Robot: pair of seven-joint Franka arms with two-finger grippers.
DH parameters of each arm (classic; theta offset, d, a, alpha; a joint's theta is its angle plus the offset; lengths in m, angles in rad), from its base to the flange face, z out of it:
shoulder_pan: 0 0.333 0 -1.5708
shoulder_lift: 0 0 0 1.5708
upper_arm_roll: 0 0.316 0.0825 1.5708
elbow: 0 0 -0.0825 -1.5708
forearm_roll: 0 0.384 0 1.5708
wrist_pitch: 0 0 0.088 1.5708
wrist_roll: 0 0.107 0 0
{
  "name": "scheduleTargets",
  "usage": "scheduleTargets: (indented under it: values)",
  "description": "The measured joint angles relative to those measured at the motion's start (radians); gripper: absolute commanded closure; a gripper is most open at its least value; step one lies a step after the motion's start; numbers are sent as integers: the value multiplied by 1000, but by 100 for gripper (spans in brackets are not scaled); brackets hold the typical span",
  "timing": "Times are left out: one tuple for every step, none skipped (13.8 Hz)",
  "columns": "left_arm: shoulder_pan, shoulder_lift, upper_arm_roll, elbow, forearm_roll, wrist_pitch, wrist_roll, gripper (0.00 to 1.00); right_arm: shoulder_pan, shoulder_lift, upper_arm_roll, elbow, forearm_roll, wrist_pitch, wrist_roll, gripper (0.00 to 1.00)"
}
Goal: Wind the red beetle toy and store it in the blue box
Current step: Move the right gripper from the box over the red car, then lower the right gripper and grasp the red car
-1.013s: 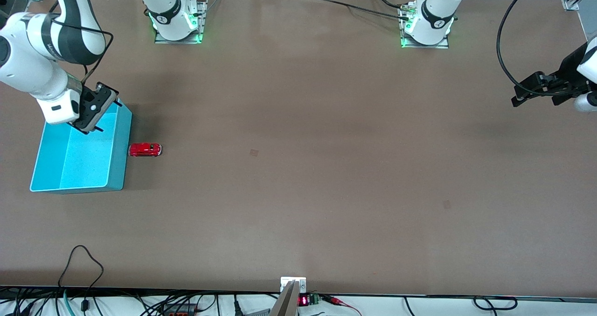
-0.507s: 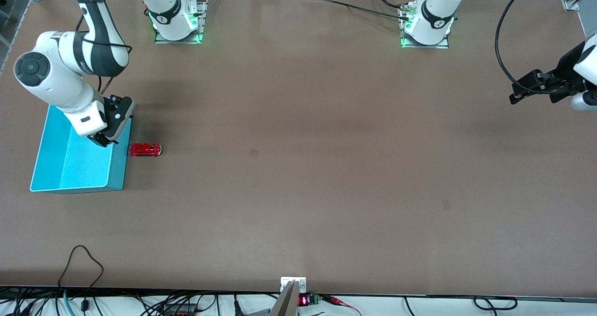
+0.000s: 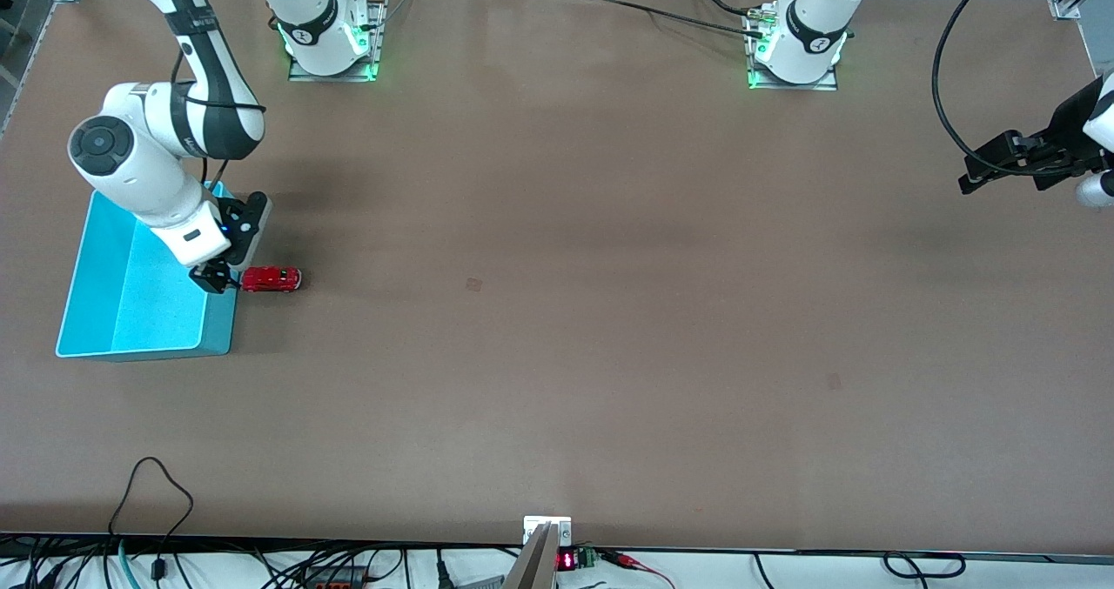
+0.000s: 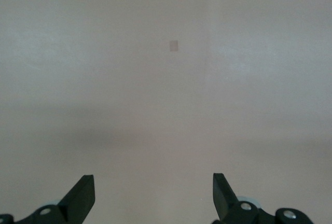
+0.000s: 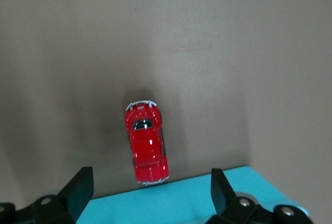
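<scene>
Front view shows the table (image 3: 609, 311) almost bare, with both task things at the right arm's end. The box (image 3: 130, 302) stands there with nothing visible inside it. The car (image 3: 271, 279) sits on the table just beside the box wall, on the side toward the left arm's end, so no part of the storing is done; if it was wound, I cannot tell.

The right gripper (image 3: 218, 277) hangs low over the box wall, right next to the car. In the right wrist view its jaws are spread wide and hold nothing, with the car (image 5: 147, 142) and the box rim (image 5: 197, 203) showing between them. I judge that the reach is close to done, while grasp, winding and placing all remain.

The left gripper (image 3: 1001, 164) waits over the table edge at its own end, jaws spread wide and holding nothing.
</scene>
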Motion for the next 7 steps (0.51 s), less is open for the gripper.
scheduleTargets:
  values:
    - [0,0,0,0,0,0,0,0,3,9,0,0,0,8,-2,0]
    - [0,0,0,0,0,-1,0,0,4,19,0,0,-1,18,-4,0]
    - [0,0,0,0,0,-1,0,0,4,28,0,0,-3,32,-9,0]
    - [0,0,0,0,0,-1,0,0,4,37,0,0,-3,46,-19,0]
    - [0,0,0,0,0,-1,0,0,4,46,-1,0,-3,61,-32,0]
    - [0,0,0,0,0,-1,0,0,4,54,-1,0,-3,77,-44,0]
    - [0,0,0,0,0,-1,0,0,4,60,-1,1,-5,88,-59,0]
